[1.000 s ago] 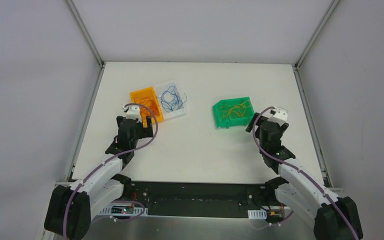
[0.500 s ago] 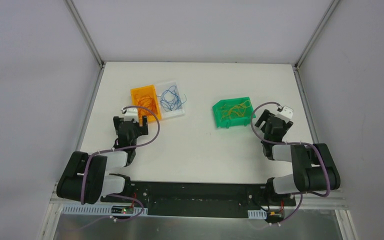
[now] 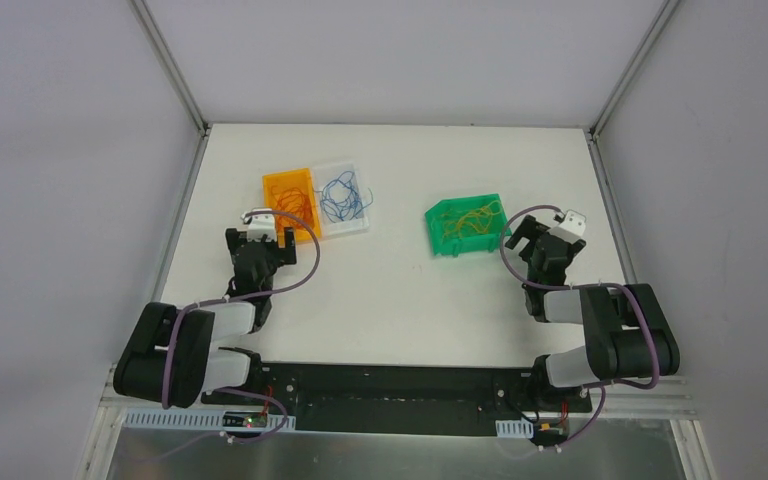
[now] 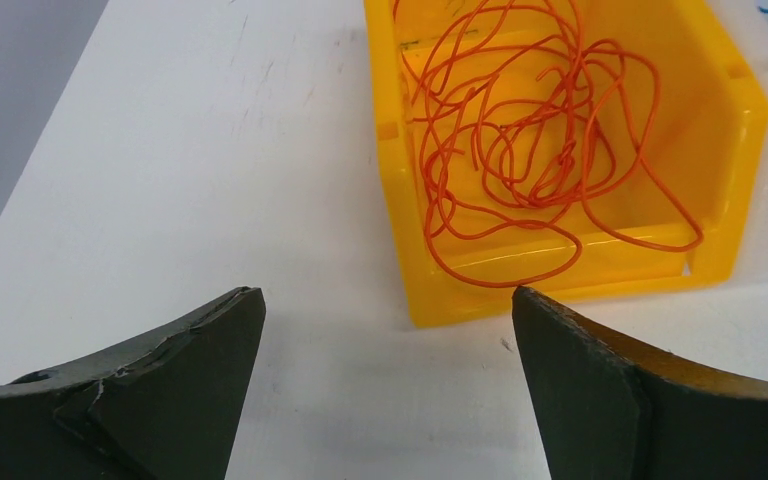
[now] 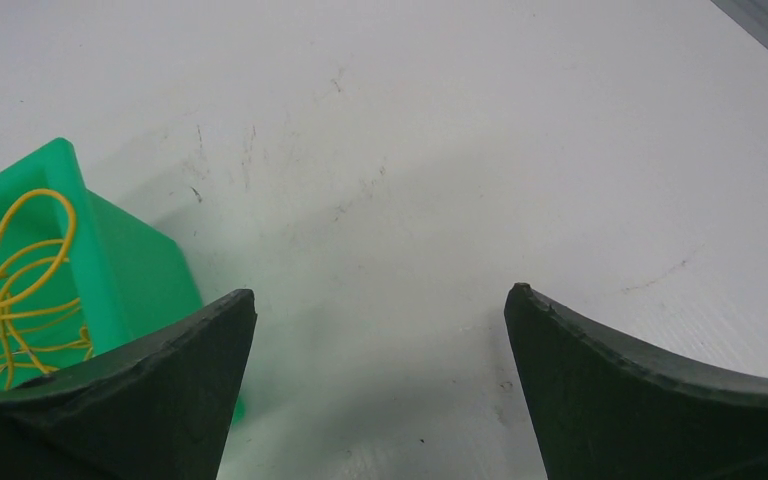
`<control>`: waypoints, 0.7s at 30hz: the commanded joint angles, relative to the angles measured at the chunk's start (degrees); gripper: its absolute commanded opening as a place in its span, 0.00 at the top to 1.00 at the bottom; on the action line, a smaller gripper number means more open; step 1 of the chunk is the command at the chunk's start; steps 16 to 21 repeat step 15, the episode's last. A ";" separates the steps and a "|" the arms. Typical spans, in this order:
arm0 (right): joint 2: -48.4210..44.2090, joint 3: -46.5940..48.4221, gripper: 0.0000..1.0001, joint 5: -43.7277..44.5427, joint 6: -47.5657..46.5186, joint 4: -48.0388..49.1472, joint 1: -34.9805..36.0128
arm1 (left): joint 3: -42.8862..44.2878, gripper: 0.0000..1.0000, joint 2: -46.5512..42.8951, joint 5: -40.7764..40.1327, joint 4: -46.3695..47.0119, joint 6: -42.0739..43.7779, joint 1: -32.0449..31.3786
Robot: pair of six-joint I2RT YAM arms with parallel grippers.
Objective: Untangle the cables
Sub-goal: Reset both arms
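Note:
The cables lie sorted in three bins. Orange-red wires [image 4: 505, 160] curl in a yellow-orange bin [image 3: 278, 186], blue wires [image 3: 343, 196] in a clear white bin [image 3: 360, 224], and yellow-orange wires [image 3: 470, 220] in a green bin [image 3: 440, 240]. My left gripper [image 3: 272, 245] is open and empty just in front of the orange bin [image 4: 560, 270]; in the left wrist view its fingertips [image 4: 385, 292] hang over bare table. My right gripper [image 3: 532, 240] is open and empty to the right of the green bin [image 5: 130, 260], over bare table [image 5: 380, 290].
The white table [image 3: 390, 290] is walled by grey panels with metal frame rails at left [image 3: 175, 215] and right [image 3: 615, 215]. The arm bases and a black mounting bar [image 3: 390, 385] sit at the near edge.
Both arms have shifted. Each gripper has drawn slightly away from its bin and stays open. The orange bin and its wires have turned a little; the green bin has not moved.

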 commanded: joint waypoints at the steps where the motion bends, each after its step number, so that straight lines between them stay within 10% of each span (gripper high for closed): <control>1: 0.01 -0.45 0.01 -1.17 -0.29 3.92 0.20 | 0.77 0.01 -4.35 1.89 -2.03 -0.15 0.31; 21: 0.03 -0.48 0.00 -1.20 -0.28 4.06 0.21 | 2.63 0.02 2.57 1.40 1.87 -1.02 1.91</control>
